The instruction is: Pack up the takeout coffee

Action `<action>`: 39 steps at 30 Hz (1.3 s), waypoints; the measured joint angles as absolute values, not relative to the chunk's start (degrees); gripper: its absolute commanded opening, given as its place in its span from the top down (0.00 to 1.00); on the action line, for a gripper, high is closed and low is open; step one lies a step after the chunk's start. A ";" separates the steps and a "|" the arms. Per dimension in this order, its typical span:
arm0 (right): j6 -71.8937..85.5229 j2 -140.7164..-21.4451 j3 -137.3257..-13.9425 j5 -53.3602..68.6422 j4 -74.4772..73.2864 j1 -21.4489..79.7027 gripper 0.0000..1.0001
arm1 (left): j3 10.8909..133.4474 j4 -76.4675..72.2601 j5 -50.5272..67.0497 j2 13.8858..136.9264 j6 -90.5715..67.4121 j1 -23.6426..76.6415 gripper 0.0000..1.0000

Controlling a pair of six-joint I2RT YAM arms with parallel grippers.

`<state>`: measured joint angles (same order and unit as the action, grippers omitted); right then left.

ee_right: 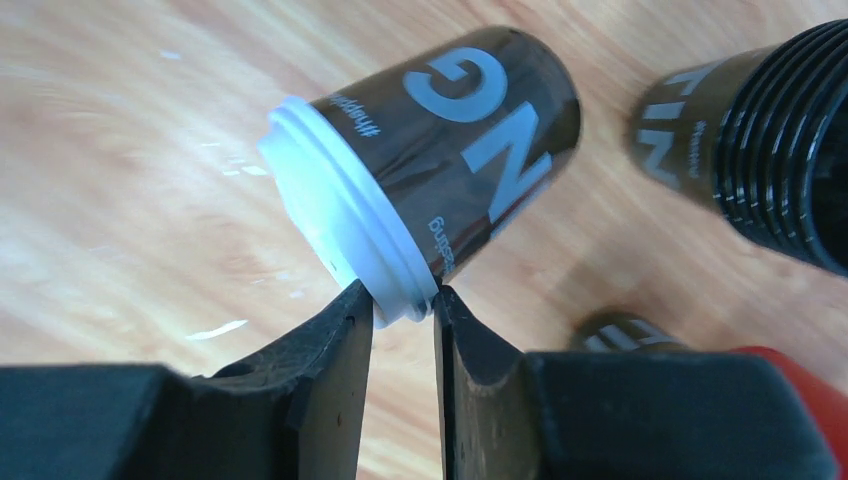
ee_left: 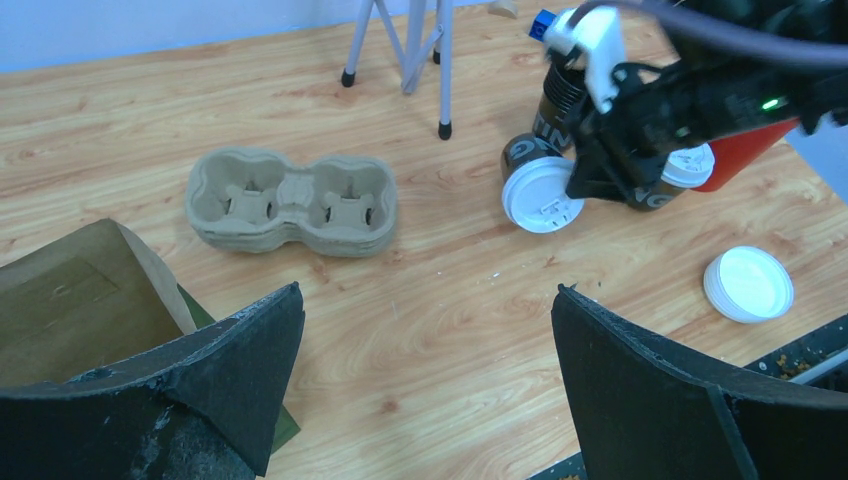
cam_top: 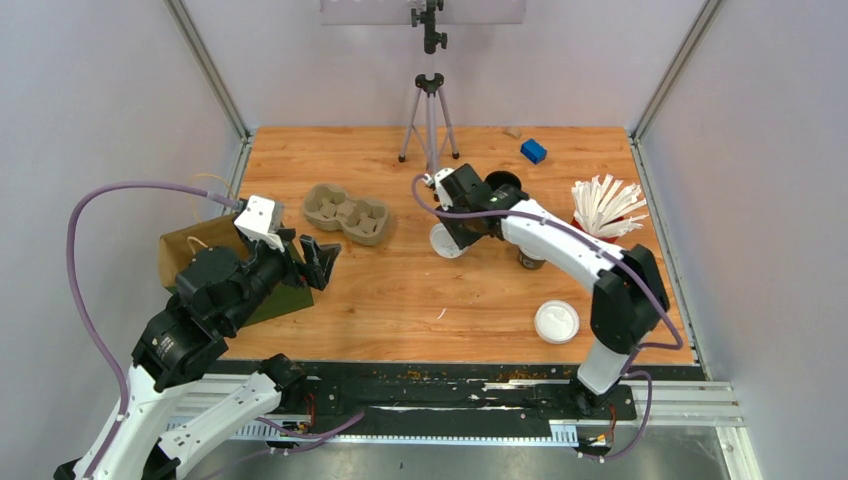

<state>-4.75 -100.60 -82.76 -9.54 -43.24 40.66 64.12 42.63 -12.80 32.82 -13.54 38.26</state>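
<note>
One takeout coffee cup (ee_right: 470, 120) is held tilted above the table, its white lid (ee_right: 340, 220) facing the near left. My right gripper (ee_right: 403, 300) pinches the lid's rim, a fingertip on each side. The overhead view shows this cup (cam_top: 447, 241) under the right gripper (cam_top: 456, 236). A second lidded coffee cup (ee_left: 690, 165) stands upright under the near side of the right arm, mostly hidden from above. The cardboard two-cup carrier (cam_top: 347, 213) lies empty at mid-left. My left gripper (ee_left: 428, 292) hovers wide open over bare table beside the brown paper bag (cam_top: 190, 250).
A tall stack of black lidless cups (cam_top: 505, 182) stands behind the right gripper. A red cup of white sticks (cam_top: 605, 210) is at the right, and a loose white lid (cam_top: 556, 321) lies near the front right. A tripod (cam_top: 429, 120) and a blue block (cam_top: 533, 151) stand at the back.
</note>
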 measured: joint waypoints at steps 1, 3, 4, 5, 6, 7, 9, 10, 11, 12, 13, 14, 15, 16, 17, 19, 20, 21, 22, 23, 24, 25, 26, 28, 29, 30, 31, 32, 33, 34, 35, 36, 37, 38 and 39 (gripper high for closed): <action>-2.68 -98.65 -82.56 -6.11 -43.40 40.21 0.72 | 64.12 42.63 -12.80 32.82 -13.54 38.26 0.00; 1.26 -95.24 -81.56 0.69 -42.94 38.33 0.72 | 64.12 42.63 -12.80 32.77 -13.56 38.26 0.00; 3.42 -93.54 -80.60 4.36 -42.35 36.80 0.71 | 64.12 42.63 -12.80 32.71 -13.56 38.26 0.00; 5.17 -92.42 -79.72 7.18 -42.00 35.40 0.71 | 64.12 42.63 -12.80 32.67 -13.58 38.26 0.00; 7.84 -91.09 -78.04 11.27 -41.21 33.10 0.71 | 64.12 42.63 -12.78 32.60 -13.61 38.26 0.00; 9.87 -90.54 -76.71 14.17 -40.77 31.53 0.71 | 64.12 42.63 -12.78 32.51 -13.65 38.26 0.00; 13.43 -90.35 -73.93 18.72 -39.75 28.60 0.71 | 64.12 42.63 -12.75 32.38 -13.72 38.26 0.00; 15.53 -90.48 -72.01 21.06 -39.33 27.03 0.71 | 64.12 42.63 -12.75 32.29 -13.74 38.26 0.00; 16.80 -90.67 -70.87 22.39 -39.42 26.11 0.71 | 64.12 42.63 -12.75 32.25 -13.76 38.26 0.00; 17.96 -90.83 -69.91 23.46 -39.44 25.39 0.71 | 64.12 42.63 -12.75 32.23 -13.78 38.26 0.00; 19.16 -91.02 -68.95 24.64 -39.44 24.64 0.71 | 64.12 42.63 -12.75 32.21 -13.78 38.26 0.00; 20.16 -91.15 -68.29 25.69 -39.46 23.92 0.71 | 64.12 42.63 -12.75 32.16 -13.80 38.26 0.00; 21.12 -91.29 -67.96 26.76 -39.40 23.18 0.70 | 64.12 42.63 -12.75 32.12 -13.80 38.26 0.00; 22.04 -91.44 -67.77 27.81 -38.98 22.48 0.70 | 64.12 42.63 -12.75 32.08 -13.82 38.26 0.00; 22.61 -91.55 -67.72 28.60 -38.59 22.02 0.70 | 64.12 42.63 -12.75 32.05 -13.82 38.26 0.00; 23.88 -91.90 -67.66 30.57 -37.26 20.91 0.70 | 64.12 42.63 -12.75 32.03 -13.85 38.26 0.00; 24.34 -92.12 -67.66 31.29 -36.77 20.51 0.70 | 64.12 42.63 -12.75 32.03 -13.85 38.26 0.00; 24.75 -92.42 -67.66 31.94 -36.27 20.12 0.70 | 64.12 42.63 -12.75 32.03 -13.85 38.26 0.00; 25.17 -92.77 -67.64 32.40 -35.81 19.79 0.70 | 64.12 42.63 -12.75 32.03 -13.85 38.26 0.00; 25.47 -93.14 -67.64 32.73 -35.55 19.53 0.70 | 64.12 42.63 -12.75 32.03 -13.85 38.26 0.00; 25.85 -93.73 -67.64 33.21 -35.20 19.18 0.70 | 64.12 42.63 -12.75 32.03 -13.85 38.26 0.00; 26.11 -94.19 -67.64 33.54 -34.85 18.94 0.69 | 64.12 42.63 -12.75 32.03 -13.85 38.26 0.00; 26.46 -94.70 -67.64 33.78 -34.57 18.70 0.69 | 64.12 42.63 -12.75 32.05 -13.85 38.26 0.00; 27.05 -95.70 -67.61 33.95 -34.33 18.26 0.69 | 64.10 42.63 -12.75 32.05 -13.82 38.26 0.00; 27.33 -96.14 -67.57 34.06 -34.22 18.04 0.69 | 64.10 42.63 -12.75 32.05 -13.82 38.26 0.00; 27.53 -96.40 -67.55 34.24 -34.04 17.85 0.69 | 64.10 42.63 -12.75 32.05 -13.82 38.26 0.00; 27.83 -96.60 -67.55 34.46 -33.80 17.65 0.67 | 64.07 42.61 -12.78 32.05 -13.82 38.26 0.00; 28.05 -96.66 -67.55 34.54 -33.56 17.41 0.65 | 64.03 42.63 -12.78 32.05 -13.82 38.26 0.00; 28.27 -96.66 -67.55 34.57 -33.39 17.17 0.63 | 63.99 42.63 -12.78 32.05 -13.82 38.26 0.00; 28.49 -96.68 -67.55 34.52 -33.32 16.97 0.63 | 63.90 42.61 -12.78 32.05 -13.82 38.26 0.00; 28.64 -96.73 -67.55 34.48 -33.32 16.80 0.62 | 63.83 42.61 -12.78 32.03 -13.82 38.26 0.00; 28.82 -96.79 -67.55 34.41 -33.28 16.60 0.62 | 63.75 42.63 -12.80 32.05 -13.80 38.26 0.00; 28.97 -96.90 -67.55 34.37 -33.23 16.45 0.61 | 63.66 42.61 -12.80 32.03 -13.80 38.26 0.00; 29.10 -97.08 -67.55 34.35 -33.12 16.40 0.61 | 63.57 42.61 -12.80 32.05 -13.80 38.26 0.00; 29.23 -97.23 -67.55 34.30 -33.10 16.32 0.61 | 63.46 42.61 -12.80 32.03 -13.80 38.26 0.00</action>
<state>29.23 -97.23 -67.55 34.30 -33.10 16.32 63.46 42.61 -12.80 32.03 -13.80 38.26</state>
